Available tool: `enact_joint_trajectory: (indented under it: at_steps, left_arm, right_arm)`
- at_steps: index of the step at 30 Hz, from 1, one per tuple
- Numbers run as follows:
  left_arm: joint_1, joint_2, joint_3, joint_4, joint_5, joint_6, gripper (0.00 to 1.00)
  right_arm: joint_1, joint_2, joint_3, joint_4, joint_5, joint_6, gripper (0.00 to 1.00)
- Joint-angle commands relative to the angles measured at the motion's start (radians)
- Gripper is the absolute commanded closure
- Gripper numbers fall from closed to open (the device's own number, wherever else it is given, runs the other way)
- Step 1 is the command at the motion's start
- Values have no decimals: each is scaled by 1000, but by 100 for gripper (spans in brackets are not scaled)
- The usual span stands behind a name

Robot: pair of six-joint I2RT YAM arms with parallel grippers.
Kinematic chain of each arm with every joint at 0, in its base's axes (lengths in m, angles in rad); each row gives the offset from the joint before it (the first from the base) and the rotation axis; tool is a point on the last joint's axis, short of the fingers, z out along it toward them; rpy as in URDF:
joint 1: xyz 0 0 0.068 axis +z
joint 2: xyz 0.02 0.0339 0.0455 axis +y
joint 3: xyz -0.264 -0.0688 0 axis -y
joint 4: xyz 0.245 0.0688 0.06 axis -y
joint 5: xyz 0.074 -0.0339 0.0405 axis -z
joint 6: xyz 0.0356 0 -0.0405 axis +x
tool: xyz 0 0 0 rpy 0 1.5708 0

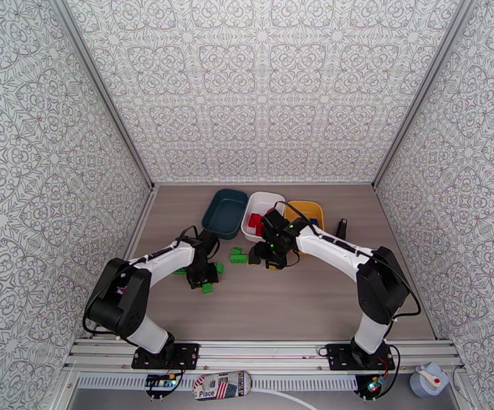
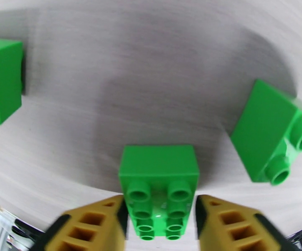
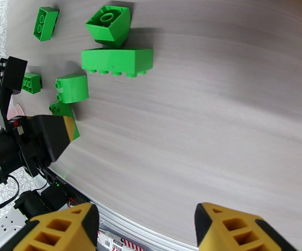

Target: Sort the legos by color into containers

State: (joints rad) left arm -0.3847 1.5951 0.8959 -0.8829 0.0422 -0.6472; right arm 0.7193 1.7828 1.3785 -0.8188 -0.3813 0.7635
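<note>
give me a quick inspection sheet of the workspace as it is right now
surface: wood-grain table, no stains seen.
job's things: teal tub looks empty; white tub holds red bricks; yellow tub, contents unclear; green bricks loose on the table.
clutter: small dark object right of the yellow tub.
grippers: left hand straddles a green brick, grip uncertain; right hand open, nothing between its fingers.
cables: black cable looping off the right arm.
surroundings: patterned walls; metal rail at the near edge.
</note>
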Motion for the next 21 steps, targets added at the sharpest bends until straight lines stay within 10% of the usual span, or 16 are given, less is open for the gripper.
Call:
enact_joint_trajectory:
  at_steps: [1, 11, 21]
  left_arm:
    - [-6, -49, 32, -56, -19, 3, 61]
    - [107, -170, 164, 20, 195, 16, 62]
    - [234, 120, 524, 99, 352, 10, 62]
  right_arm:
    - [2, -20, -7, 6, 21, 4, 35]
    - [-2, 13, 82, 43, -34, -13, 34]
    - [-48, 47, 161, 63, -42, 7, 29]
